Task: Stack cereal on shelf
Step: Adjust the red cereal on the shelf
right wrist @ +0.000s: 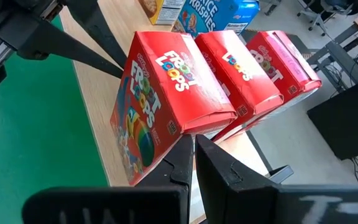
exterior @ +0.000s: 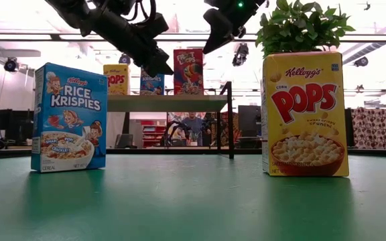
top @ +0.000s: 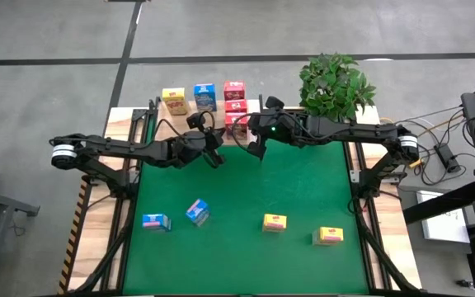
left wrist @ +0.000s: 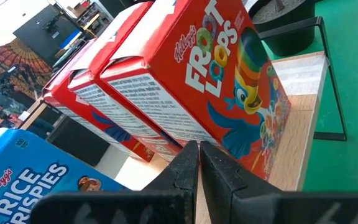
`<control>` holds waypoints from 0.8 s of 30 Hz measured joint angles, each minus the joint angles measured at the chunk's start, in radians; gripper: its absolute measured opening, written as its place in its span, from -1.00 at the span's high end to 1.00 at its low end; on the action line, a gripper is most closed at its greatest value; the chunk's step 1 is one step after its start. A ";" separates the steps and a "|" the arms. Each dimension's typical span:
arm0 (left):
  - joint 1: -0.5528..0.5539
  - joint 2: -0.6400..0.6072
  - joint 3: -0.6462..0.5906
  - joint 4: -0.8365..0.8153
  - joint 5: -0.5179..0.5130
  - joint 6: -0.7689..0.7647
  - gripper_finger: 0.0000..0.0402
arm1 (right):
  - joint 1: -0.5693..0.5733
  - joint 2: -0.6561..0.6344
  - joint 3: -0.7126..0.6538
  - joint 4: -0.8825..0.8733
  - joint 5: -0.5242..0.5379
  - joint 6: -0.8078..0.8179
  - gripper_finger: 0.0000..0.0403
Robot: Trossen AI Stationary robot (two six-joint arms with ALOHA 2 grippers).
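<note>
Three red cereal boxes (left wrist: 185, 81) stand upright in a row on the light wooden shelf (left wrist: 294, 140) at the table's far side. A blue box (top: 205, 96) and a yellow box (top: 173, 101) stand to their left. Two blue boxes (top: 156, 221) (top: 197, 212) and two yellow boxes (top: 275, 222) (top: 330, 236) lie on the green mat. My left gripper (top: 217, 159) and my right gripper (top: 256, 151) hover shut above the mat. Both are just in front of the shelf, pointing at the nearest red box (right wrist: 160, 106). Nothing is held.
A potted plant (top: 336, 82) stands at the far right corner beside the shelf. In the low view a blue box (exterior: 69, 117) and a yellow box (exterior: 305, 114) stand on the mat. Black shelf posts (left wrist: 331, 74) rise at the board's corners.
</note>
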 joint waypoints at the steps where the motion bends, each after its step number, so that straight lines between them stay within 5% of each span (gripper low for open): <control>1: 0.000 0.000 0.000 0.000 0.000 0.000 1.00 | 0.000 0.000 0.000 0.000 0.000 0.000 0.94; 24: 0.000 0.000 0.000 0.000 0.001 -0.006 1.00 | 0.000 -0.002 0.020 -0.027 0.002 0.003 0.94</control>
